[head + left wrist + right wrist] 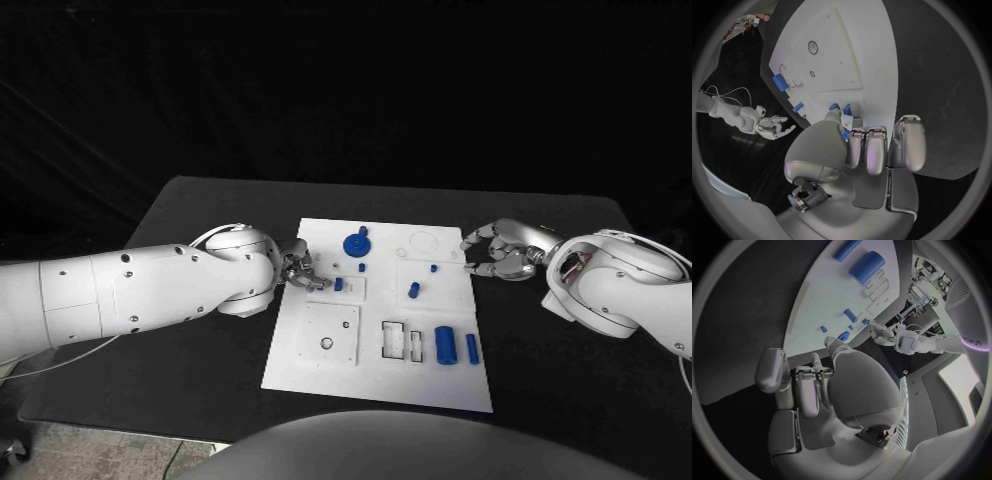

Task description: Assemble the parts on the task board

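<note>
Lying in the middle of the black table (202, 210), the white task board (378, 375) carries the blue parts: a round disc (356, 243) near its far edge, two cylinders (446, 344) toward its near right corner. At the board's left edge the left hand (299, 273) reaches over a small blue part (339, 284) (whether it pinches it, I cannot tell). At the board's right edge the right hand (498, 256) hovers, fingers curled, nothing visibly held.
</note>
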Controlling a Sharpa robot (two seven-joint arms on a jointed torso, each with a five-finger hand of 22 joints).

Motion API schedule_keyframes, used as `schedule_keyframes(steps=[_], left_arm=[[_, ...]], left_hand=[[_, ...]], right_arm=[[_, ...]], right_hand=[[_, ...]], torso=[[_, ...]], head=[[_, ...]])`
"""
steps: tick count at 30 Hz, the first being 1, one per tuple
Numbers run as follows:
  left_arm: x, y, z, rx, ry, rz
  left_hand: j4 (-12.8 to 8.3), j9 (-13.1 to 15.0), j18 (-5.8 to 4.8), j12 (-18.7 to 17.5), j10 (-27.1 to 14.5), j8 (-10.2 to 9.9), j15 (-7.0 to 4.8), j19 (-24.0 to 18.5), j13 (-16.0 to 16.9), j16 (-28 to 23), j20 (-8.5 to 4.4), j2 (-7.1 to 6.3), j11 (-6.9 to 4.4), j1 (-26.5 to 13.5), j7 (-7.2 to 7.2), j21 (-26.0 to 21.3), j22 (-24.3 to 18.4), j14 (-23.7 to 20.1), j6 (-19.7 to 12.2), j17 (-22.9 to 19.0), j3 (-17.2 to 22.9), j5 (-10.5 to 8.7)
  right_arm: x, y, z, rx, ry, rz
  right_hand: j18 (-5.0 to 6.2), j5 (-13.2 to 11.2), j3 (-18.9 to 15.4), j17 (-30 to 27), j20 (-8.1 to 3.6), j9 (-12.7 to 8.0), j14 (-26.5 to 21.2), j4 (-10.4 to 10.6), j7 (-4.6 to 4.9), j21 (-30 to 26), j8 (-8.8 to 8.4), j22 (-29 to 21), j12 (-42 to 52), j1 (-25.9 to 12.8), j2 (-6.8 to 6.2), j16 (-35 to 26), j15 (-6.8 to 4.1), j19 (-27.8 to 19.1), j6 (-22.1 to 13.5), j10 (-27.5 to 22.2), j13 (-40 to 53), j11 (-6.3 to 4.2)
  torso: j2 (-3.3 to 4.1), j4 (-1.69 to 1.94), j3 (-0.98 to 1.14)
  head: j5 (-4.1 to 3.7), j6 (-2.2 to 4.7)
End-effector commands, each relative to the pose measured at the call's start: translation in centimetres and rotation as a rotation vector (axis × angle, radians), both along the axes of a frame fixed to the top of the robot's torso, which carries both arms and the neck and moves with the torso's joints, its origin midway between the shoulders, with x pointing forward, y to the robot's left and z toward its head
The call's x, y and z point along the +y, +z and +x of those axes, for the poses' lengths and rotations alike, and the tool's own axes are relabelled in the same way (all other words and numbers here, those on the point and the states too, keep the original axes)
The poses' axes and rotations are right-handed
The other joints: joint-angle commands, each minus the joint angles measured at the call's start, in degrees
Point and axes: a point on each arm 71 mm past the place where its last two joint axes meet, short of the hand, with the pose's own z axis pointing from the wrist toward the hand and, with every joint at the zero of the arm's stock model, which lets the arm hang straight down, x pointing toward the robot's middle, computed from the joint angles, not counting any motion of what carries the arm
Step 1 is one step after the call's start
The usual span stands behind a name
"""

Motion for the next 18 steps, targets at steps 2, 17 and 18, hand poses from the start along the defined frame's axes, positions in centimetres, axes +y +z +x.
schedule_keyframes(steps=[2, 17, 18], left_arm=[[-0.42, 0.01, 0.05, 0.004, -0.021, 0.002], [-0.49, -0.10, 0.43, -0.002, -0.015, 0.009], [-0.51, -0.10, 0.44, -0.003, -0.015, 0.009]], left_hand=[[0.0, -0.2, 0.73, 0.1, 6.0, -0.4, -0.07, 0.0, 15.1, 0.1, -0.19, -0.16, -0.39, 0.9, 0.02, -0.2, 11.4, 6.1, -0.3, 15.1, 0.5, 0.85], [-0.2, -0.6, 0.74, 0.1, 6.0, -0.9, -0.11, 0.0, 15.1, 0.1, -0.21, -1.06, -0.47, 3.2, -0.08, -0.4, 11.5, 6.1, -0.3, 15.1, 2.2, 4.22], [-0.2, -0.6, 0.75, 0.1, 6.0, -0.9, -0.12, 0.0, 15.1, 0.1, -0.22, -1.13, -0.47, 3.4, -0.09, -0.4, 11.5, 6.1, -0.3, 15.1, 2.3, 4.37]], right_arm=[[0.04, -0.05, -0.06, 0.004, 0.004, -0.004], [0.00, -0.07, -0.12, 0.010, 0.003, -0.005], [-0.01, -0.07, -0.12, 0.010, 0.003, -0.005]], right_hand=[[0.62, 0.4, 0.3, 14.1, 0.05, -0.1, 5.0, -0.1, 0.00, -0.2, -0.37, 7.8, 0.2, -0.1, 0.51, -0.2, 0.35, -0.4, 0.4, 6.1, 15.1, 0.44], [0.62, 0.4, 0.3, 14.1, 0.05, -0.1, 5.0, -0.1, 0.00, -0.2, -0.37, 7.8, 0.2, -0.1, 0.51, -0.2, 0.35, -0.4, 0.4, 6.1, 15.1, 0.44], [0.62, 0.4, 0.3, 14.1, 0.05, -0.1, 5.0, -0.1, 0.00, -0.2, -0.37, 7.8, 0.2, -0.1, 0.51, -0.2, 0.35, -0.4, 0.4, 6.1, 15.1, 0.44]], torso=[[0.00, 0.00, 0.04], [0.02, 0.01, 0.00], [0.02, 0.03, -0.01]], head=[[-0.03, 0.01], [-0.18, 0.01], [-0.23, 0.01]])
